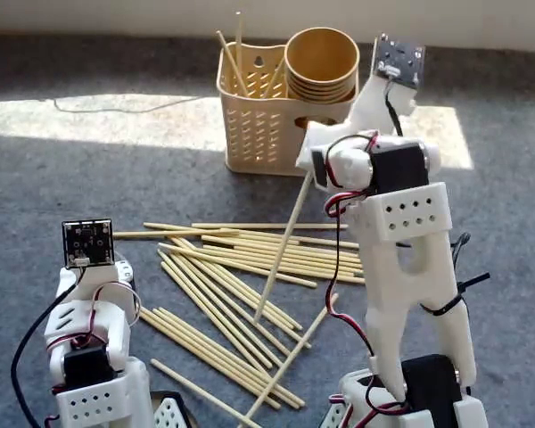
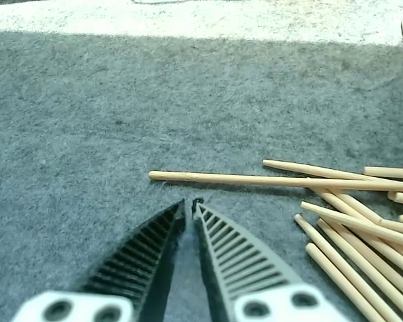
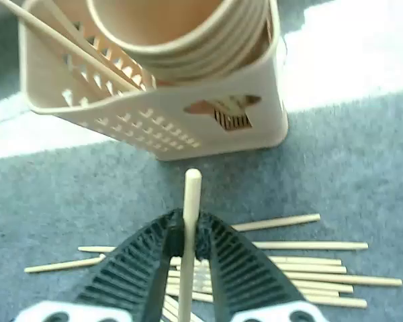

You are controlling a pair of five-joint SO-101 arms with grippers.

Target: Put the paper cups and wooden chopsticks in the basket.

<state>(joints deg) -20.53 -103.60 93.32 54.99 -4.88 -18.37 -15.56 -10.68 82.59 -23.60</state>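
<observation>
Far side of the grey carpet (image 1: 116, 178), seen from above: a cream plastic basket (image 1: 259, 125), upright and box-shaped, walls pierced with rows of small slots. In its left part, a few upright chopsticks (image 1: 239, 53) leaning against the rim, ends poking well above it. In its right part, a nested stack of paper cups (image 1: 321, 62), mouths up, rims rising above the wall.

Nearer, on the short-piled carpet between the two arms, loose chopsticks (image 1: 241, 267) in a flat heap: thin, straight, pale wooden sticks, most lying side by side, some crossing. Cups brown, round, smooth at the rim.

Left gripper (image 2: 189, 204): low over carpet at the left edge of the heap, ribbed fingers (image 2: 148, 248) drawn all but together, only a sliver between the tips, nothing held. Just beyond the tips, a single chopstick (image 2: 255, 179) lying crosswise, untouched.

Right gripper (image 3: 187, 228): just in front of the basket, ribbed fingers clamped on a held chopstick (image 3: 191, 191), gripped near its upper end. Short upper end jutting past the tips toward the basket wall; long lower part slanting down over the heap.
</observation>
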